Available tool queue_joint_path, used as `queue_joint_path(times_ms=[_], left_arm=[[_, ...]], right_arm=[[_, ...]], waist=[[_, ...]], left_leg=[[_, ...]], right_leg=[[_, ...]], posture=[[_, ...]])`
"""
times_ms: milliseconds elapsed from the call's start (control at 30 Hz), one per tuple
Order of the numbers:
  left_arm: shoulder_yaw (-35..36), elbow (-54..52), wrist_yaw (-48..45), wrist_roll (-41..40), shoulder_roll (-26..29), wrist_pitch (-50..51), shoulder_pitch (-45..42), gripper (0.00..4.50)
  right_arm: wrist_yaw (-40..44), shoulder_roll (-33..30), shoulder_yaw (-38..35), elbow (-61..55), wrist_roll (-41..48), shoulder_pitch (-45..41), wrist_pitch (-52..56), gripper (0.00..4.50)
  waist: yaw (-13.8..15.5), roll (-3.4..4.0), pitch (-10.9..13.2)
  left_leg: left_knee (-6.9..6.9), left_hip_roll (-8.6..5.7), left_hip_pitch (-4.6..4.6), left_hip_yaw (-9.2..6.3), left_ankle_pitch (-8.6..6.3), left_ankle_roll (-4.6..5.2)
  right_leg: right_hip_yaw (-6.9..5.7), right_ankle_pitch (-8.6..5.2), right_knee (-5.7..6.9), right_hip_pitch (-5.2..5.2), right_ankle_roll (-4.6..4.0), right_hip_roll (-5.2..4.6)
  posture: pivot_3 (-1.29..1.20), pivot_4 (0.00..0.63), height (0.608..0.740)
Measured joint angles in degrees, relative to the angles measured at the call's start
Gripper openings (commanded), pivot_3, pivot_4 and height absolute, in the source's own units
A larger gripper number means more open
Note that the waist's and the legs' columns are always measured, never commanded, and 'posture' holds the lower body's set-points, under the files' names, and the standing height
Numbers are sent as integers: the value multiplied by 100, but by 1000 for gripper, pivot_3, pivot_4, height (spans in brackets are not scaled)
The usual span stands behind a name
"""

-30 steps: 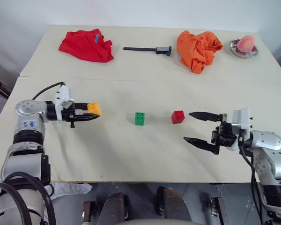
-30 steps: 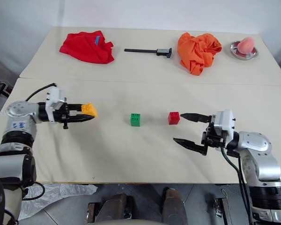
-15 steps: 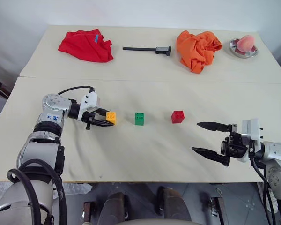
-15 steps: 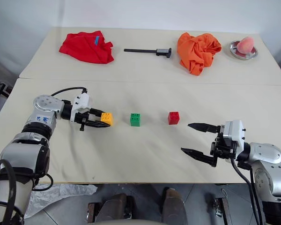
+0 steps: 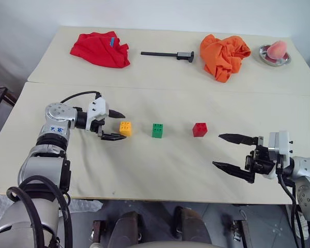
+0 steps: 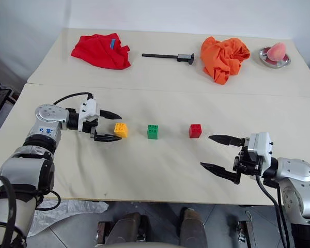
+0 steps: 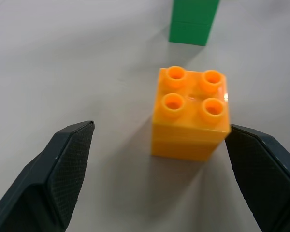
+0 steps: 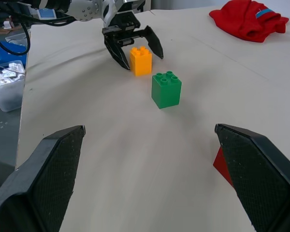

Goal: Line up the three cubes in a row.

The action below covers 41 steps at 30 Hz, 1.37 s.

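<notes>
Three cubes sit in a row on the near part of the surface (image 5: 160, 170): yellow-orange cube (image 5: 125, 128) at the robot's left end, green cube (image 5: 157, 130) in the middle, red cube (image 5: 199, 129) at the right end, all upright with studs on top, spaced apart, none touching. Row runs roughly level across the head views, gaps about even. Left claw (image 5: 115, 125) is right at the yellow-orange cube, fingers spread wide, one finger tip behind it and one in front, the cube between them at the tips. In the left wrist view the yellow-orange cube (image 7: 191, 113) stands on the surface between the two fingers (image 7: 67, 166), clear gap on one side; on the other side cannot tell whether the finger touches it. Green cube shows just beyond it in that view. Right claw (image 5: 230, 152) is also spread wide, holding nothing, near the front edge of the surface, well apart from the red cube, off to its right and nearer the robot. Further back on the far part of the surface: red cloth (image 5: 100, 48) at the left, black tool (image 5: 168, 54) lying flat next to it, crumpled orange cloth (image 5: 225, 55) to the right, then a small metal dish (image 5: 274, 56) with a pinkish item in it near the right corner.
</notes>
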Motion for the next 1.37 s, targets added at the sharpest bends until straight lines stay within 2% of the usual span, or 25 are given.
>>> queue_joint_path(times_ms=[367,567,633,767,867,1000,1167,1367], left_arm=[[132,2,70,-1,199,15,153,4483],[530,-306,-663,-524,416,112,470,4483],[716,-838,-667,-916,574,370,816,4483],[1221,-2583,-667,-1865,1073,1282,2382,4483],[1449,-3724,-653,-2297,1174,1783,3433,4483],[1936,-4904,-307,-2807,1268,2468,4298,4483],[2264,-5411,227,-2880,1295,2561,4641,4483],[2244,-5415,495,-2826,1278,2417,4656,4483]], right_arm=[[137,0,88,122,-8,-84,17,4500],[402,-9,132,507,-11,-325,-110,4500],[607,-23,140,921,-11,-560,-170,4500],[1107,-88,43,2251,-12,-1325,-332,4500],[1528,-81,70,2919,-35,-1825,-489,4500],[1768,-42,350,3675,-147,-2515,-826,4500],[1803,-245,1060,4265,20,-2798,-1137,4500],[1818,-292,1321,4370,190,-3053,-1298,4500]], waist=[[-2,0,0],[-18,0,0],[-54,0,0],[-202,3,0],[-186,7,1],[-136,6,1],[-106,7,2],[-157,9,2]], left_leg=[[0,0,0,0,0,0],[0,2,1,0,0,0],[1,4,5,1,0,0],[-2,10,15,-2,0,0],[1,10,12,-4,0,0],[19,11,10,-12,0,0],[19,5,9,-13,0,0],[19,6,10,-12,0,-1]], right_leg=[[0,0,0,0,0,0],[-1,0,1,0,0,0],[1,0,3,0,0,1],[3,-1,6,0,-1,0],[2,-1,9,0,-3,-1],[1,-1,21,7,-3,-15],[-5,-1,18,10,-3,-17],[-8,-1,20,10,-3,-15]], posture=[[0,150,740],[0,150,740],[0,150,740],[0,150,740],[0,150,740],[0,150,740],[0,150,740],[0,150,740]])
